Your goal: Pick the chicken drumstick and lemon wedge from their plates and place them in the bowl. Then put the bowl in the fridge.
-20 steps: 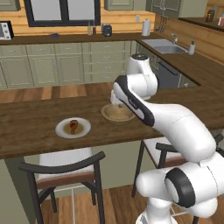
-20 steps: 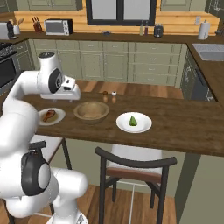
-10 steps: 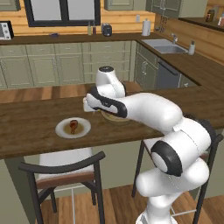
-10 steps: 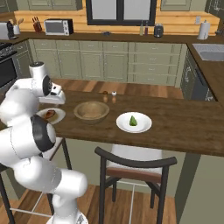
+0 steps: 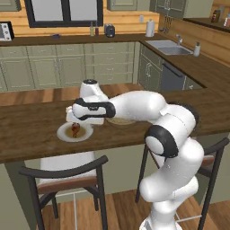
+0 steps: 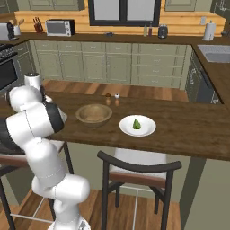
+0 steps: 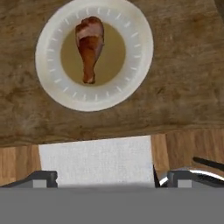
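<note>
— Over the dark wooden counter (image 5: 27, 130), why does the gripper (image 7: 109, 178) hang where it does?

— It looks straight down on the reddish-brown chicken drumstick (image 7: 90, 47), which lies on its round white plate (image 7: 135, 74), likely to line up a grasp. Both fingertips (image 7: 43, 178) sit wide apart with nothing between them.

— What else is around?

— A wide tan wooden bowl (image 6: 94, 114) stands empty just beside, and the bright green lemon wedge (image 6: 136, 123) rests on the other white plate (image 6: 148, 129). Nothing blocks the descent; a dark chair (image 5: 67, 177) stands below the counter edge.
</note>
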### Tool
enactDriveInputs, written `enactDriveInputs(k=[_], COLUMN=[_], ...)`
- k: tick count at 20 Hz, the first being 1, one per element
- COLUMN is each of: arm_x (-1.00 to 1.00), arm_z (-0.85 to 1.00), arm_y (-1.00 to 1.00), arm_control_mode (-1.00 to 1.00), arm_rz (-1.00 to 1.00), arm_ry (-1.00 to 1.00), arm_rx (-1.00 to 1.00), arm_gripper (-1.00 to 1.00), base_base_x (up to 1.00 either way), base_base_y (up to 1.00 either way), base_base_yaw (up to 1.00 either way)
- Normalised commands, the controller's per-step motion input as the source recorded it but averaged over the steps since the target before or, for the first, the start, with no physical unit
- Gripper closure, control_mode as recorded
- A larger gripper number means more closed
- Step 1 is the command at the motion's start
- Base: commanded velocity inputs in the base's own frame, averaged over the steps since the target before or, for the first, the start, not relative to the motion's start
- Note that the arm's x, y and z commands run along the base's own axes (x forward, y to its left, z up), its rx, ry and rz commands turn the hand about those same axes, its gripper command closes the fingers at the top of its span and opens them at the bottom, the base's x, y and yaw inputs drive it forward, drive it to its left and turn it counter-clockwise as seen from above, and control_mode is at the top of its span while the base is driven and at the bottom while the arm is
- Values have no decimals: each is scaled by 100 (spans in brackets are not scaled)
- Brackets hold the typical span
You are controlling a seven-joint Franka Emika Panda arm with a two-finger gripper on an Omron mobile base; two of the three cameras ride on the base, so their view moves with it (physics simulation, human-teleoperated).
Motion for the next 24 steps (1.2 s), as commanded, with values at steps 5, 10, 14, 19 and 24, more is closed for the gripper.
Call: enactDriveInputs(k=[5, 10, 14, 19, 24], arm_x=[44, 58, 43, 44, 27], arm_z=[-39, -15, -19, -39, -40], arm_y=[31, 4, 0, 0, 0], arm_control_mode=[-100, -100, -100, -100, -100], arm_rz=[-11, -7, 0, 0, 0], arm_ry=[10, 3, 0, 0, 0], arm_rx=[-1, -3, -10, -3, 0], arm_gripper=[-100, -100, -100, -100, -100], base_base_x=[0, 0, 0, 0, 0], base_base_y=[0, 0, 0, 0, 0], base_base_yaw=[0, 0, 0, 0, 0])
